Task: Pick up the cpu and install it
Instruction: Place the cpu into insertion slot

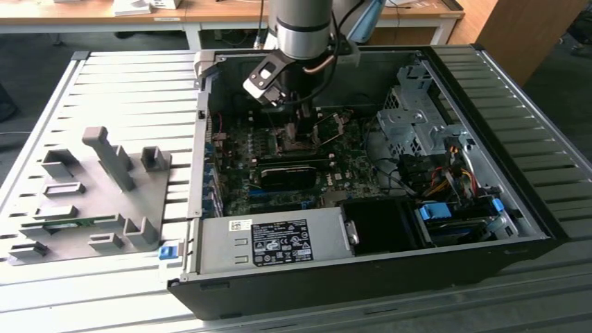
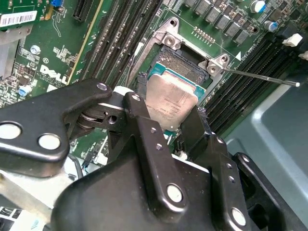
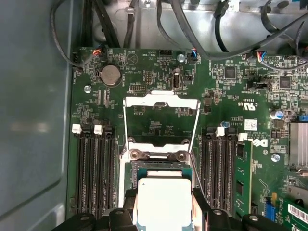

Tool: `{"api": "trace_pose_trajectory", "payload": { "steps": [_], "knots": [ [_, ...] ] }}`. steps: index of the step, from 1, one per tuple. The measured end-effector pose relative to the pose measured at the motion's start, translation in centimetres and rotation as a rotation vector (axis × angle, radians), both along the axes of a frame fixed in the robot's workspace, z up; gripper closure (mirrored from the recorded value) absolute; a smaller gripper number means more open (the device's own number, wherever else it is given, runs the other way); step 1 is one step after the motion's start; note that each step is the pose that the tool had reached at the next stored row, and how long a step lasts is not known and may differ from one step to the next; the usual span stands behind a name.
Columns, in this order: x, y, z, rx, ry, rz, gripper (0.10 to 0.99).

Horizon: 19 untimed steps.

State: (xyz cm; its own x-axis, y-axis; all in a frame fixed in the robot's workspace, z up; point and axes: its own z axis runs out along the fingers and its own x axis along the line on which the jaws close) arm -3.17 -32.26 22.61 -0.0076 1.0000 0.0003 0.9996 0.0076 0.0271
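Looking through the second wrist view, I see the gripper (image 2: 168,114) clamped on the cpu (image 2: 171,102), a black finger (image 2: 144,130) against each of two opposite edges. The chip is small, flat and square, with a smudged silver-grey metal top and a green rim. It sits over the open socket (image 2: 185,60) on the motherboard (image 3: 231,91). I cannot tell whether it touches the socket.

Slatted grey metal table (image 1: 120,90). Wooden desks (image 1: 93,17) along the far edge, papers (image 1: 137,7) on top. Dark floor (image 1: 572,87). Wooden panel (image 1: 523,31) at the exterior view's right. Light even, soft.
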Motion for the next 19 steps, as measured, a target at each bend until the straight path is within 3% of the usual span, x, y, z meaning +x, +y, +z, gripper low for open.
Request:
{"api": "trace_pose_trajectory", "payload": {
  "steps": [10, 19],
  "knots": [
    [-0.02, 0.08, -1.02, 0.000, 0.0000, -0.004, 0.553],
    [-0.09, 0.14, -1.48, 0.000, 0.0000, -0.018, 0.553]
  ]
}}
